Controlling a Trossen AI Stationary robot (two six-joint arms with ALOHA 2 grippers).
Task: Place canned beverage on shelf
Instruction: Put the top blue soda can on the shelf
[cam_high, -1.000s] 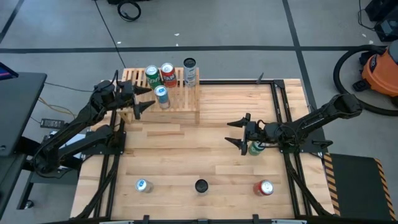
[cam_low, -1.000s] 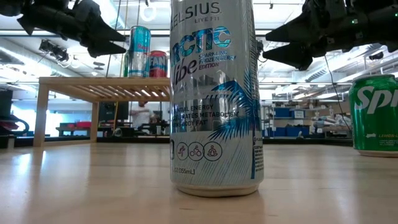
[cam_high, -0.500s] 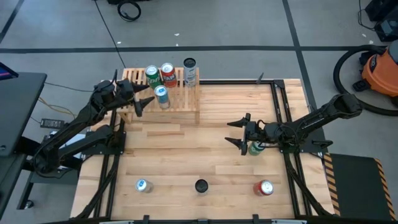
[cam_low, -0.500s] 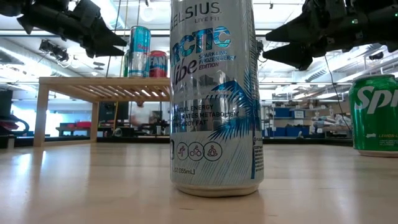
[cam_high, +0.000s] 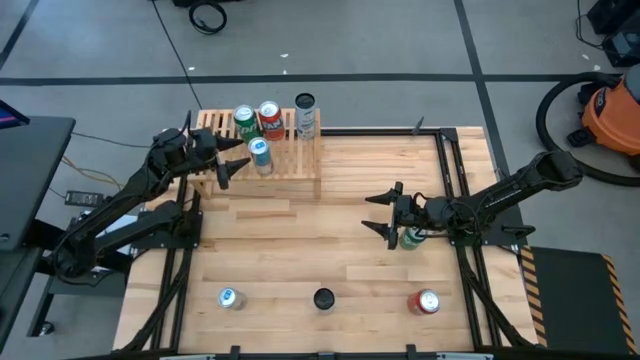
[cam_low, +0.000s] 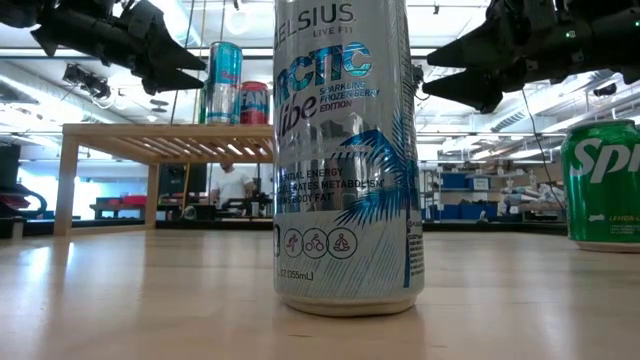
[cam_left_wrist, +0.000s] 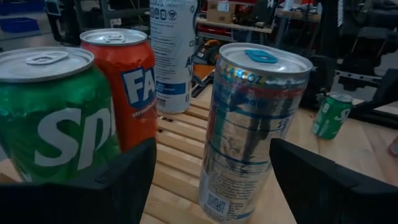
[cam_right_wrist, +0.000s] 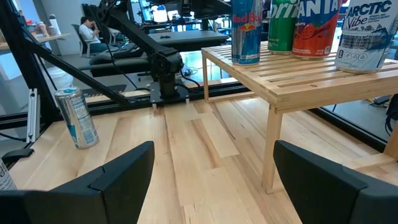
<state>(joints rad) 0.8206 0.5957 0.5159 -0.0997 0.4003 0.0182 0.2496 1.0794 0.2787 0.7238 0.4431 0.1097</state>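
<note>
High view: right end effector (cam_high: 386, 214), jaws apart and empty, hovers beside an upright green can (cam_high: 410, 238) at its 4 o'clock; shelf (cam_high: 300, 160) lies far at 10 o'clock, left end effector (cam_high: 233, 160) open there.

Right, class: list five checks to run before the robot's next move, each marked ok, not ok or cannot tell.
1. Left gripper open, fingers clear of the slim silver-and-blue can: ok.
2. That can upright on the light-wood slatted shelf: ok.
3. Bare slats free for another can: ok.
4. Right gripper open and empty: ok.
5. Green soda can upright on the table: ok.
</note>
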